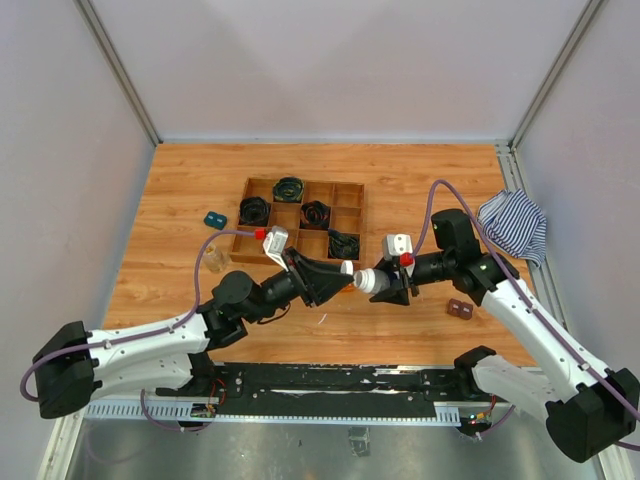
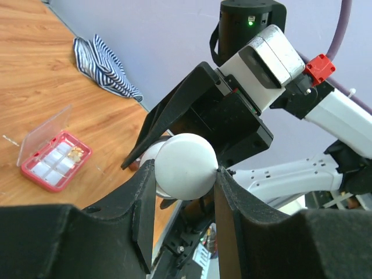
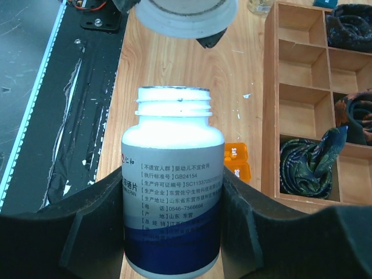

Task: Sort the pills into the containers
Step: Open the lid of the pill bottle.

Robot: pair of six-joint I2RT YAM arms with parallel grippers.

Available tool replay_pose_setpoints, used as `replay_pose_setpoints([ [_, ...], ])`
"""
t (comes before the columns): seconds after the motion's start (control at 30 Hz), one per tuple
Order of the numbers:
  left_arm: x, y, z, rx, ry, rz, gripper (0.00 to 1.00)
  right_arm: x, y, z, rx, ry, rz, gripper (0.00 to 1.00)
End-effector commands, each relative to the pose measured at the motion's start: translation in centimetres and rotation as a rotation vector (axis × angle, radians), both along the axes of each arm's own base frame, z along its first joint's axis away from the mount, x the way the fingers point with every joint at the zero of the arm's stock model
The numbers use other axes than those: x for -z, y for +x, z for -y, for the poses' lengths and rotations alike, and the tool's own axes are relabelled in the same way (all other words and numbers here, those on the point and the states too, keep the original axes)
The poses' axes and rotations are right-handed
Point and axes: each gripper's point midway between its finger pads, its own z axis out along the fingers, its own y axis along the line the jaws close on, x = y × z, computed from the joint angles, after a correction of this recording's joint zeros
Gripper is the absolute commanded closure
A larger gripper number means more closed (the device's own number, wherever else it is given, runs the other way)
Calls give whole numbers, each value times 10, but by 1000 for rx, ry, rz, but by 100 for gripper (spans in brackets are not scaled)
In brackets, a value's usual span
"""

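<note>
The wooden surface (image 1: 420, 180) carries a compartment tray (image 1: 348, 195), a clear vial (image 1: 216, 260), a striped cloth (image 1: 513, 225), an open pink box (image 2: 55, 161) and a small teal thing (image 1: 215, 219), perhaps a case.

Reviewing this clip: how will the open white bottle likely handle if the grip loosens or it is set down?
The bottle looks like smooth, rigid, glossy plastic, so it may slip in the right end effector. Being round, it would probably roll if laid on its side. With its cap off, any contents could spill out.
</note>
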Motion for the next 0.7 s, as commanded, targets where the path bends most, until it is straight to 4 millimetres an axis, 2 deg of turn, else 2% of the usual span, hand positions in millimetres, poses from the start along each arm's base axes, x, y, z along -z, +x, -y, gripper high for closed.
replay_pose_setpoints([
  [0.0, -11, 9, 0, -39, -70, -95, 100, -1, 5, 4, 29, -2, -15, 99],
  [0.13, -2, 14, 9, -40, -23, -159, 100, 0, 5, 4, 28, -5, -19, 99],
  [0.2, 6, 21, 4, -91, 15, -164, 100, -1, 5, 4, 31, -4, -17, 100],
  [0.27, 24, 31, -8, -178, 86, -179, 100, -3, 5, 5, 32, 0, -15, 99],
  [0.37, 76, 45, -34, -325, 279, -263, 100, -6, 5, 6, 39, 7, -7, 99],
  [0.5, 158, 45, -78, -475, 581, -395, 100, -6, 6, 6, 41, 11, -14, 99],
  [0.57, 189, 43, -93, -486, 684, -434, 98, -5, 7, 5, 41, 9, -22, 99],
  [0.67, 222, 43, -111, -517, 787, -483, 96, -5, 8, 6, 49, 8, -15, 100],
])
